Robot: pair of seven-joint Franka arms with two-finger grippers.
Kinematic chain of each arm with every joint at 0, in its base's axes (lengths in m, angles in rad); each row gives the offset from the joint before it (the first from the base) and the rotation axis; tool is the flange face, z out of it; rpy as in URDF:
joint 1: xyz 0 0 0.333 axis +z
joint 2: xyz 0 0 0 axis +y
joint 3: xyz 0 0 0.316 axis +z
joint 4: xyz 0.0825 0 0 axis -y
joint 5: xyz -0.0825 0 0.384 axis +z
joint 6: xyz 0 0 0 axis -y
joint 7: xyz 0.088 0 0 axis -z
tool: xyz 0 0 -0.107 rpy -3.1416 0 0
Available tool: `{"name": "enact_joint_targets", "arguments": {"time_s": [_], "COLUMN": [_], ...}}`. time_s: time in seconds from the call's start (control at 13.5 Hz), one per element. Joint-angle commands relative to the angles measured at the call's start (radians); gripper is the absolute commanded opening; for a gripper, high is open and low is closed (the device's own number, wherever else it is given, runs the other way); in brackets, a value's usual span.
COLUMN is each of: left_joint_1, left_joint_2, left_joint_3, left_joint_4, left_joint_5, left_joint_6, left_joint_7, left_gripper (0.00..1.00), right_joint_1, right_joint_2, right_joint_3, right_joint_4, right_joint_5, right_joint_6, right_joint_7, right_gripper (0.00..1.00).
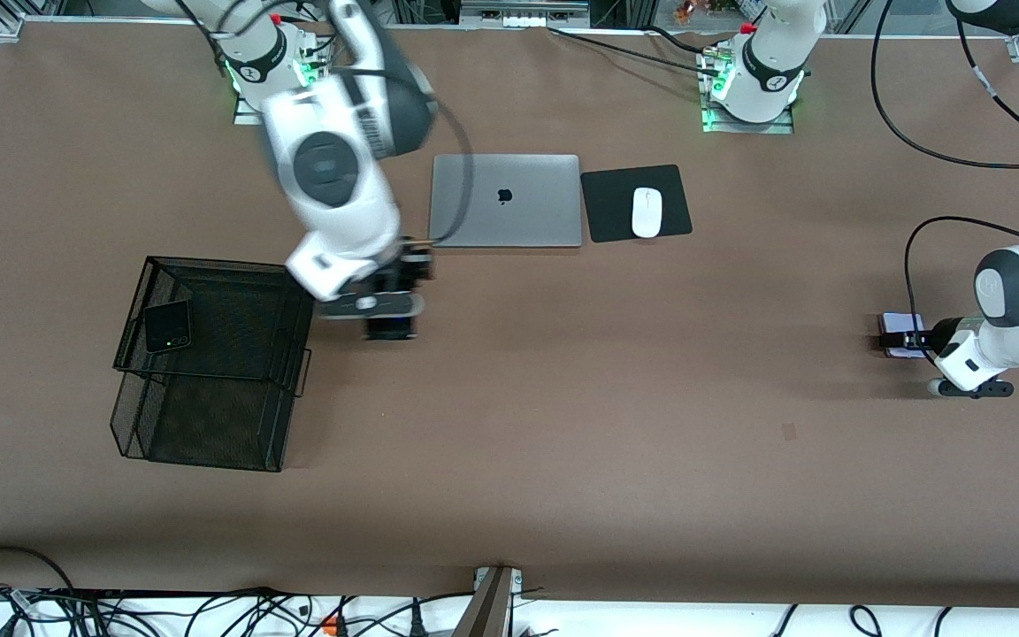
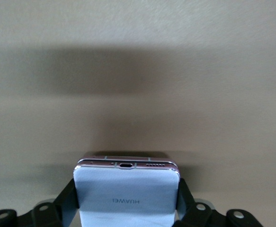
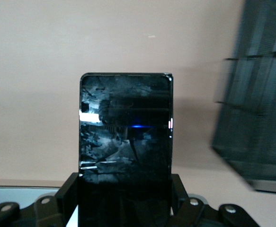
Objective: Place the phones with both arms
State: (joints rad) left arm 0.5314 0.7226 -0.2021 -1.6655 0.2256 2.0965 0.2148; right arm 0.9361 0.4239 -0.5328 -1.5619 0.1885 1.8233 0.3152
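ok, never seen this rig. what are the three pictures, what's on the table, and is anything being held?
Two white robot arms work at a brown table. The big picture comes from a high camera facing them; the other two come from cameras on each arm's wrist.

The right gripper, beside the black mesh basket, is shut on a long black phone. The left gripper, low at its own end of the table, has its fingers on both sides of a white-lavender phone; whether they press it yet is unclear.

A small black phone already lies in the basket's top tray. Nearer the arms' bases lie a closed grey laptop and a white mouse on a black pad.
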Motion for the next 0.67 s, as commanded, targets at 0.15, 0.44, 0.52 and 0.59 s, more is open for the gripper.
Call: {"name": "enact_joint_targets", "arguments": {"time_s": [0.15,0.44,0.52,0.59], "left_joint_1": [-0.016,-0.127,-0.187,-0.264], "left_joint_2": [-0.075,-0.091,-0.086,-0.077], "left_joint_3": [-0.136,-0.307,-0.325,-0.327], "left_joint_4": [0.150,0.207,0.207,0.208], "left_joint_5": [-0.018,-0.018,-0.018,-0.023], "left_joint_6": [-0.280,-0.375,-0.375,-0.362], "left_joint_7": [0.017,-0.197,-0.286,-0.390], "left_gripper": [0.08,0.09,0.09,0.09], "right_joint_1": [0.004,-0.039,-0.048,-0.048], "right_joint_2": [-0.145,-0.107,-0.085,-0.065], "right_joint_3": [-0.219,-0.277,-0.276,-0.274], "right_joint_4": [-0.255,-0.325,-0.326,-0.328], "right_joint_5": [0.012,0.019,0.020,0.022], "right_joint_6": [0.052,0.169,0.183,0.198], "right_joint_7": [-0.289,-0.361,-0.367,-0.375], "right_gripper": [0.00,0.00,0.00,0.00]}}
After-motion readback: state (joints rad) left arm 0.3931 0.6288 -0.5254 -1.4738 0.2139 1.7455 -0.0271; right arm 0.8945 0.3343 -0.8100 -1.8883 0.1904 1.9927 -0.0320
